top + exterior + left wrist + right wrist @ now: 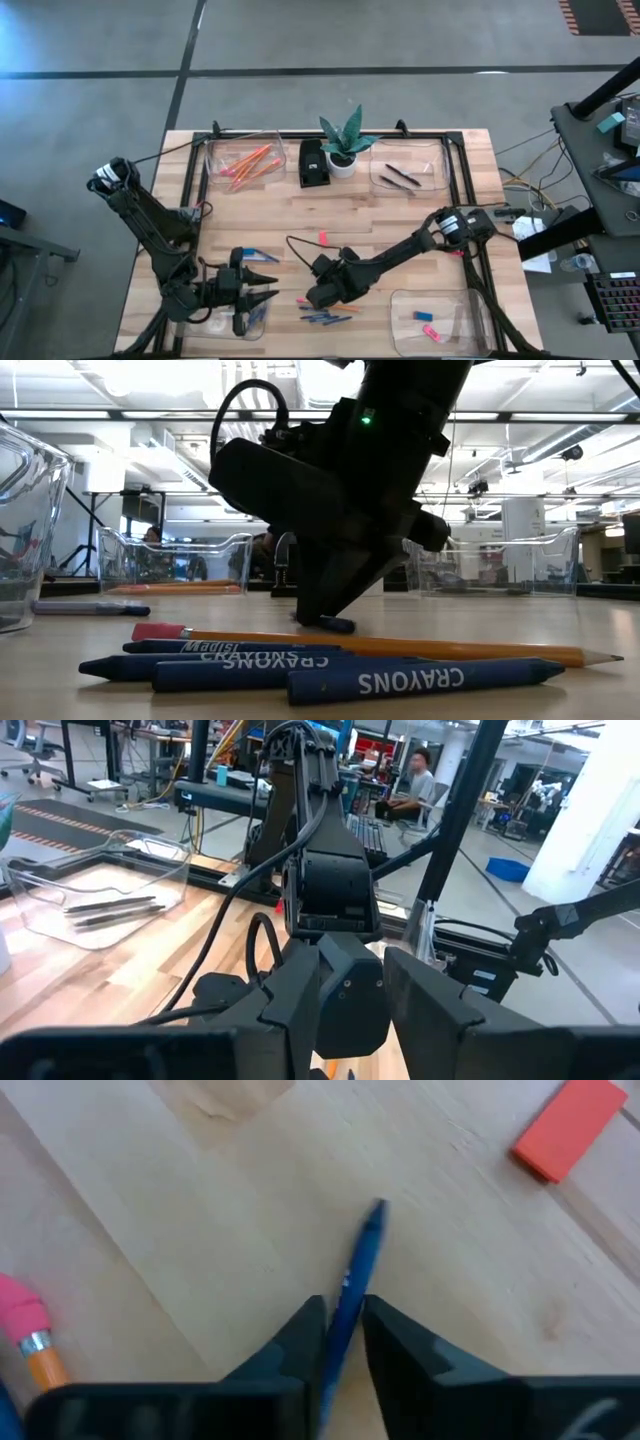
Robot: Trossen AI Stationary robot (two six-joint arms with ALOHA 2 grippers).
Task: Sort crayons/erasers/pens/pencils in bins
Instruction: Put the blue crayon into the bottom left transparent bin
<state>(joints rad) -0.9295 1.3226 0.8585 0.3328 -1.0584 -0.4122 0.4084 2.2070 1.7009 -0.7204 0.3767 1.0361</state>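
Wooden surface (400, 215), workshop room behind. I log four clear bins: far left (243, 162) with orange pencils (248, 163), far right (410, 170) with dark pens (400, 178), near right (440, 318) with erasers (427, 324), near left under my left gripper (262, 292), fingers partly open, holding nothing. My right gripper (340, 1325) sits low at centre, fingers narrow on a blue crayon (358, 1275). Crayons (330, 668) and one pencil (400, 646) lie loose beside it; one red eraser (570, 1128) nearby.

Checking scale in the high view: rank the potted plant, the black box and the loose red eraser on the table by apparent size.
Potted plant; black box, somewhat smaller; red eraser, far smallest.
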